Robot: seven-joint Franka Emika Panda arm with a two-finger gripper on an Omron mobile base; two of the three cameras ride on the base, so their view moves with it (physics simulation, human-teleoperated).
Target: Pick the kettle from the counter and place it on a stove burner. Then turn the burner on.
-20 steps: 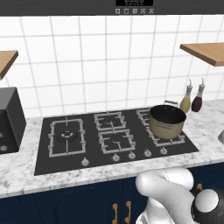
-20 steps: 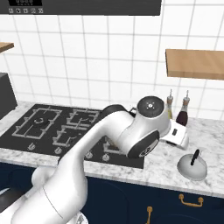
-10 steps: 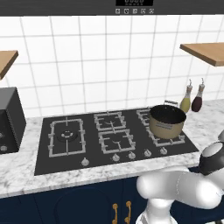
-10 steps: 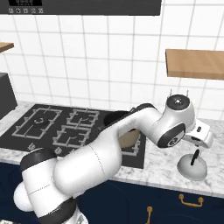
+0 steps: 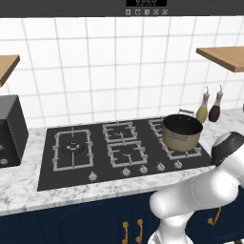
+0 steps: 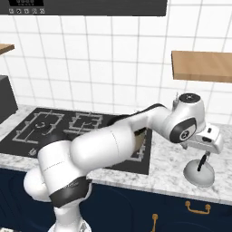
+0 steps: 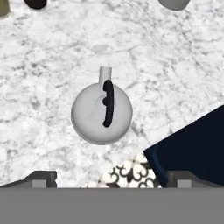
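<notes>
The kettle [image 7: 102, 113] is seen upright on the marble bench [image 7: 43, 65], right of the cooktop [image 5: 119, 152] and near the bench's front edge, its black handle [image 7: 107, 104] arched over the top. The tool [image 6: 205, 154] is held just above the kettle with jaws spread wide, nothing gripped. A tan pot [image 5: 182, 132] is sat on the cooktop's right grate; two bottles [image 5: 208, 106] are stood behind it.

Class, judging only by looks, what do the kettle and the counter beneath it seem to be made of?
Kettle: likely brushed or matte metal, going by its pale silvery, softly shaded body; its thin black handle may be plastic. Counter: looks like polished marble, white with grey veining.
</notes>
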